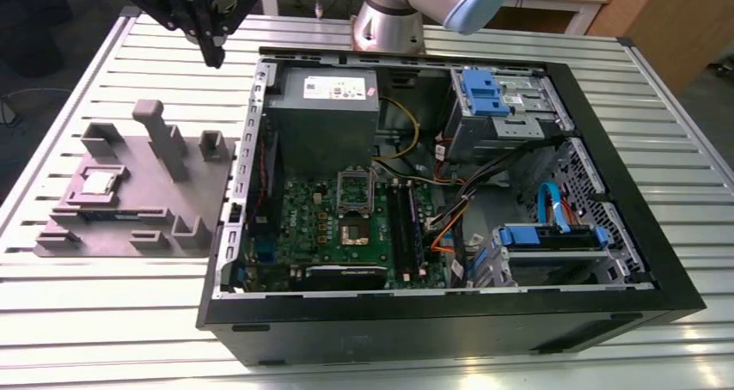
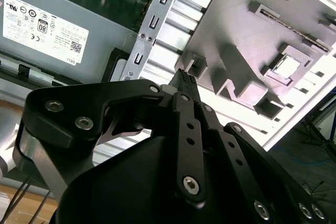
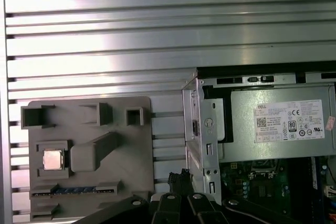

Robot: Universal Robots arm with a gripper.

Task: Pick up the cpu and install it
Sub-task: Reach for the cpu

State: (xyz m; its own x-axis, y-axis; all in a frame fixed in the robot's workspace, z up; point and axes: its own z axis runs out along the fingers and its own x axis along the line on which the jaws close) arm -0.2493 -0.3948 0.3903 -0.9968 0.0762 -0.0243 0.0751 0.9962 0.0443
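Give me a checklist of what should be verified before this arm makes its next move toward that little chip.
1. Cpu lying in its pocket on the grey holder: ok.
2. Jaws empty: ok, shut together on nothing.
3. Jaws above the cpu: not ok, they hang over the table between holder and computer case.
4. Case side open, motherboard exposed: ok.
5. Socket frame raised: ok.
6. Socket empty: cannot tell.

The cpu (image 1: 100, 181) is seen as silvery, its fixture (image 1: 155, 208) grey, the board (image 1: 308, 211) green, the case (image 1: 459, 323) black, the table (image 1: 115, 321) ribbed in silver.
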